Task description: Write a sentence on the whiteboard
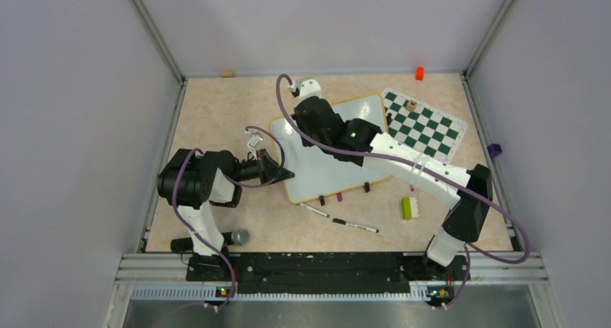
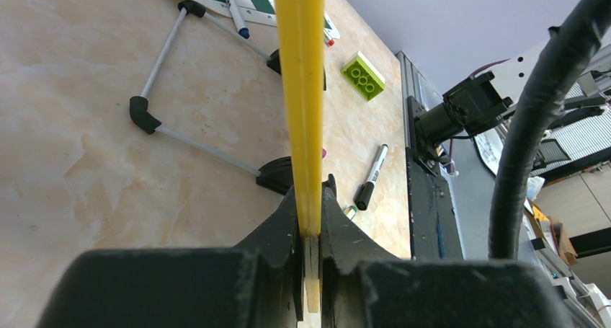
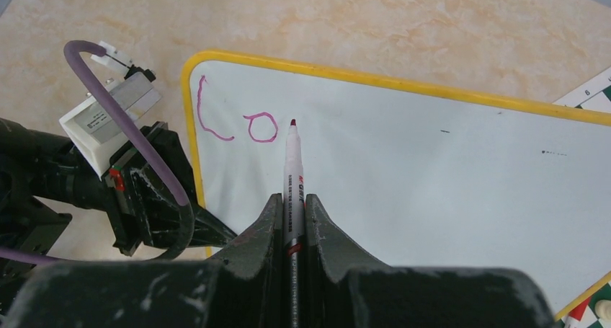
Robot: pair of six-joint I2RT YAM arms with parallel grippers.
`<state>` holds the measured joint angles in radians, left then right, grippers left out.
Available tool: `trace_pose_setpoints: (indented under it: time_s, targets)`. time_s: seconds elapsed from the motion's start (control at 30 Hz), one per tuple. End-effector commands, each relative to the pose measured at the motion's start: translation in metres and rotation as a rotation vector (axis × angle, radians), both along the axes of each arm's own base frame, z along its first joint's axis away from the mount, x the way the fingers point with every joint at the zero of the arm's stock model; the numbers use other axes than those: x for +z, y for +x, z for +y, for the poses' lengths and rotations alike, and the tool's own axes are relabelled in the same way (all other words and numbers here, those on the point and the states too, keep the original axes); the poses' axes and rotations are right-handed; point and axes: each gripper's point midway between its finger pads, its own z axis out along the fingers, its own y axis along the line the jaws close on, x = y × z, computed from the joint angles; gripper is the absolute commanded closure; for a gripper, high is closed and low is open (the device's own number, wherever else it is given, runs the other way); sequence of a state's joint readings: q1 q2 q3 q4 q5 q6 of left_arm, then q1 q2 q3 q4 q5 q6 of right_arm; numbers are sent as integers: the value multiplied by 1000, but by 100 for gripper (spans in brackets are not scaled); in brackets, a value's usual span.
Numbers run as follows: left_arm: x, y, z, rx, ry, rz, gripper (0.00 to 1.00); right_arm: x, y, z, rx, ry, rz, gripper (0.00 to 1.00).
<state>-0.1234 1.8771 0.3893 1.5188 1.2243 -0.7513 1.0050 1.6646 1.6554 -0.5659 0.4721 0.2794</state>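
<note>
The whiteboard (image 1: pixel 328 166), white with a yellow frame, lies mid-table; it fills the right wrist view (image 3: pixel 432 191). Only the pink letters "L" and "o" of the sentence (image 3: pixel 238 119) show, at its upper left corner. My right gripper (image 3: pixel 292 205) is shut on a white marker (image 3: pixel 293 176) whose red tip sits just right of the "o". My left gripper (image 2: pixel 310 220) is shut on the board's yellow frame edge (image 2: pixel 302 90); in the top view it (image 1: pixel 277 171) holds the board's left side. The right arm hides the board's upper part from above.
A green-and-white chess mat (image 1: pixel 425 126) lies right of the board. Two loose markers (image 1: pixel 354 226) and a green brick (image 1: pixel 408 207) lie near the board's front edge. A red block (image 1: pixel 419 73) sits at the back wall. A microphone with a grey head (image 1: pixel 240 236) lies by the left base.
</note>
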Motion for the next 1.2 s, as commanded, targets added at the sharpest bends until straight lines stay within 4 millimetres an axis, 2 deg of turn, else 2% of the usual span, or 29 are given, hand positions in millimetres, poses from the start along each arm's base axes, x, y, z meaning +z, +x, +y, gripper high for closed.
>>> trace_pose_setpoints:
  time_s: [0.0, 0.23, 0.97, 1.17]
  targets:
    - [7, -2, -5, -49, 0, -144, 100, 4, 6, 4, 3, 11, -20, 100]
    - [6, -2, -5, -48, 0, -141, 100, 1, 6, 10, 22, 11, -11, 100]
    - [6, -2, -5, -52, 0, -141, 100, -5, 19, 11, -11, -34, -29, 100]
    - [6, -3, -5, -51, 0, -140, 100, -13, 16, 8, -15, -54, -6, 100]
